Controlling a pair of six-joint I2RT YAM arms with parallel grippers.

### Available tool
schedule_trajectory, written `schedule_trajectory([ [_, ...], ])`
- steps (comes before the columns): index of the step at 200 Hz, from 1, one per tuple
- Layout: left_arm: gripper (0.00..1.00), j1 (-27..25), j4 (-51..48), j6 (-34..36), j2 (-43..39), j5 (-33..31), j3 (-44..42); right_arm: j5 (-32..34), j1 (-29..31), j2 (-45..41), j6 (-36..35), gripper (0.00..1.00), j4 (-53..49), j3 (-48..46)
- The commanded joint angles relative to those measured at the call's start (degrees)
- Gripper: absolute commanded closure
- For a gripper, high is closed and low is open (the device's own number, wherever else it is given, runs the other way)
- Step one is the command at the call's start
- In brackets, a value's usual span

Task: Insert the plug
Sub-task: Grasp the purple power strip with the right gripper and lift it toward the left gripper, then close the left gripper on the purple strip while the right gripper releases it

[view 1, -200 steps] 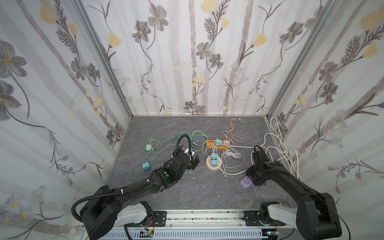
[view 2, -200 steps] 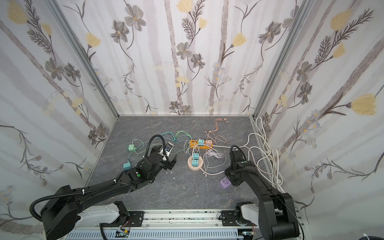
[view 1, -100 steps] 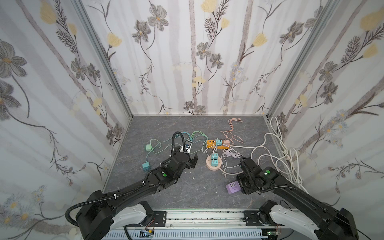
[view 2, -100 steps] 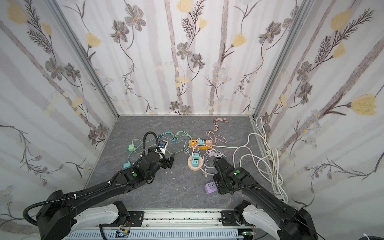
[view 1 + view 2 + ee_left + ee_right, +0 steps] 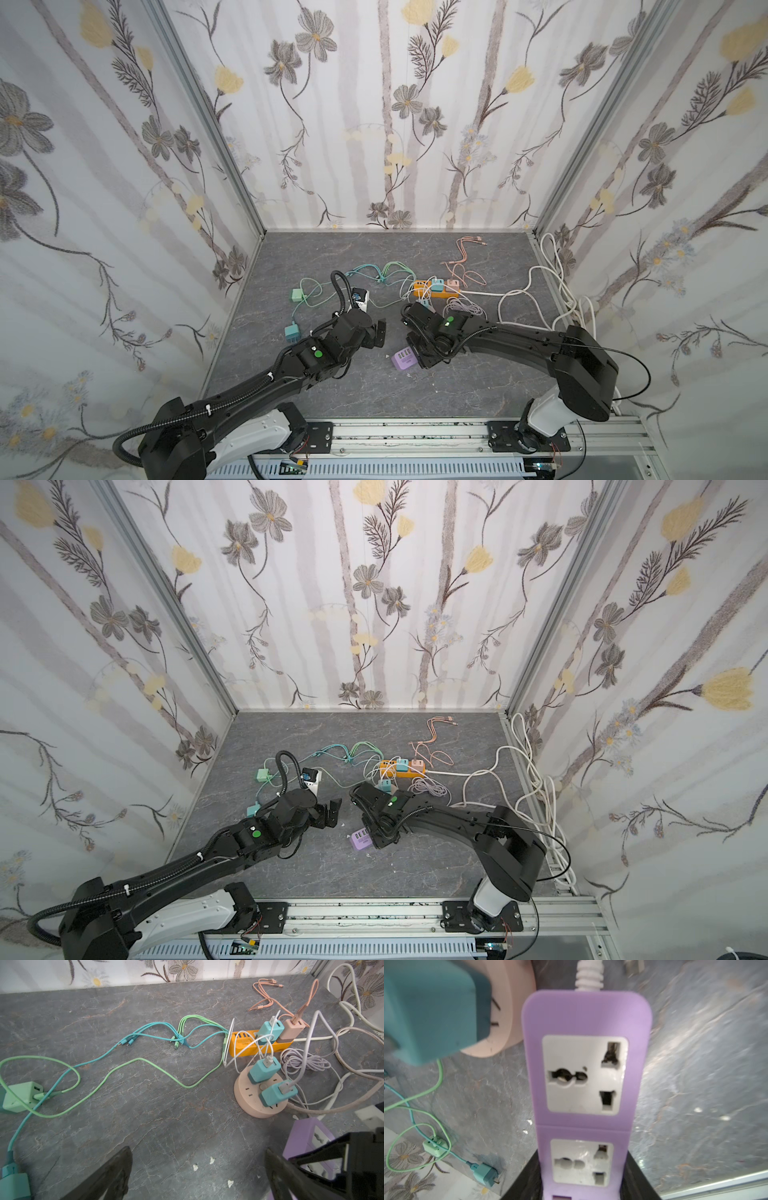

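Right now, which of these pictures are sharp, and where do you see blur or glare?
Right wrist view: the purple power strip is slightly soft, the teal charger close by is out of focus, and glare whitens the table. Left wrist view: crisp on the round pink socket. Both top views: evenly lit and sharp, no hard shadows.

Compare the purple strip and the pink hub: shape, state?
Shape: the purple strip is rectangular; the pink hub is a disc.
Grip: the right pincer holds the purple strip; the pink hub lies free.
Load: the purple strip's visible sockets are empty; the pink hub carries two teal chargers.
Both are multi-socket.
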Motion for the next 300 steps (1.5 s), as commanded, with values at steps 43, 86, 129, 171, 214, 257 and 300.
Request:
schedule_trajectory([
  [43,0.0,0.17,-2.75,0.99,-2.74,-0.49,-2.22,-1.5,0.91,-0.22,15.43,0.37,5.86,-0.75],
  [86,0.0,0.15,-2.77,1.6,1.12,0.98,-0.86,-1.67,-0.13,-5.74,13.85,0.22,4.68,-6.79],
  [129,0.0,-1.45,1.71,6.83,6.78,8.33,-0.11,4.3,-3.15,-14.47,4.44,0.01,1.55,-12.85],
  [171,0.0,-6.5,-0.66,14.86,16.1,11.06,5.13,10.5,-6.49,-19.62,-8.04,0.01,-3.28,-14.17],
  [214,0.0,-9.33,-0.73,19.42,25.12,12.23,9.56,13.45,-11.65,-22.12,-26.13,0.01,-2.26,-14.82],
  [257,0.0,-9.68,-1.36,22.67,32.7,14.88,14.64,14.84,-14.58,-23.58,-57.52,0.01,6.82,-11.67],
  [300,0.05,-9.7,-3.26,28.45,39.27,17.96,19.11,10.41,-17.39,-27.07,-68.76,0.01,13.21,-15.87],
])
